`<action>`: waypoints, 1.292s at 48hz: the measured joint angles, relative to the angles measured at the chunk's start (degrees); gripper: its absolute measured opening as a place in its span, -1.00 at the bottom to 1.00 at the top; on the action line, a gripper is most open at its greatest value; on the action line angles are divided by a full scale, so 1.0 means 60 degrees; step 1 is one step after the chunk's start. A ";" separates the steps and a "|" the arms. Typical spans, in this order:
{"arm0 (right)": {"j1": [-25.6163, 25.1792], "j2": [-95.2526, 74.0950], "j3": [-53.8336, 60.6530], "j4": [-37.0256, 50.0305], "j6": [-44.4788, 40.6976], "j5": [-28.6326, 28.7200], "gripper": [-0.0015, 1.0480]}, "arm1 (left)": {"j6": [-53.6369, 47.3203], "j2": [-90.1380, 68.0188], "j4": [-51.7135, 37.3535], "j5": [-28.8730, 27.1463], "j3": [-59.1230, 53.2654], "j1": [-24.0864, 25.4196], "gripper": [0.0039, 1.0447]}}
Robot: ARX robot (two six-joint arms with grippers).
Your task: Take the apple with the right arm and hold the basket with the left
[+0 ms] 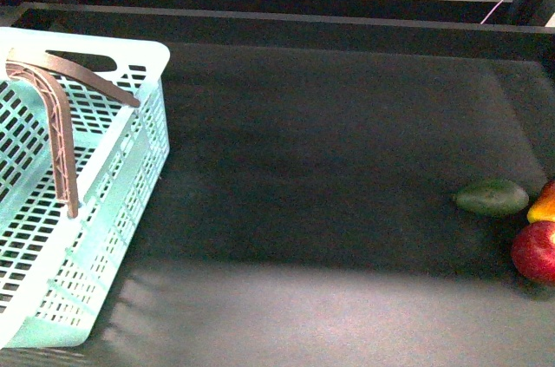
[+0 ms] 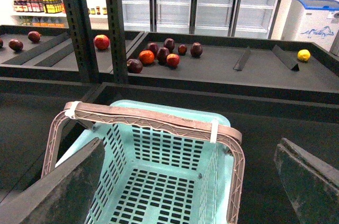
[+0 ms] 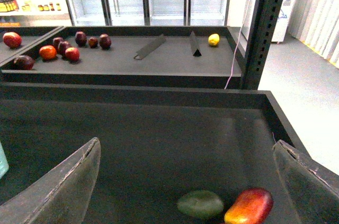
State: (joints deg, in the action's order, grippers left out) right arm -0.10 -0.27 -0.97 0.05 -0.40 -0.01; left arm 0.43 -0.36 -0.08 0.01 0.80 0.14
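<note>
Dim shelf with pale glare near its front, soft shadow beside the basket, slight blur.

No legible text — bottle labels and freezer logo too blurred

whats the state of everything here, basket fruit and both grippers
basket: upright, nothing visible inside, not gripped
basket handle: raised
apple: resting on the shelf, not gripped
avocado: lying loose on the shelf
left gripper: open, empty
right gripper: open, empty
</note>
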 joint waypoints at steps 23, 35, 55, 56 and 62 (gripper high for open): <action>0.0000 0.0000 0.0004 0.0000 0.0000 0.0000 0.83 | 0.0000 0.0000 0.0000 0.0000 0.0000 0.0000 0.87; 0.0000 -0.0004 0.0000 0.0000 0.0000 0.0000 0.83 | 0.0000 0.0000 0.0000 0.0000 0.0000 0.0000 0.87; 0.0000 0.0000 0.0000 0.0000 0.0000 0.0000 0.83 | 0.5380 -0.4411 0.0510 0.1249 0.1789 0.0597 0.87; 0.0000 0.0000 0.0000 0.0000 0.0000 0.0000 0.83 | 0.5672 -0.4943 0.0047 0.1413 0.1851 0.0743 0.87; 0.0000 0.0000 0.0000 0.0000 0.0000 0.0000 0.83 | 0.7031 -0.8306 -0.2575 0.1716 0.2452 0.1151 0.87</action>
State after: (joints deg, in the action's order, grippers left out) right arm -0.10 -0.27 -0.97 0.05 -0.40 -0.01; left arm 42.61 -50.19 -15.53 10.31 15.51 7.05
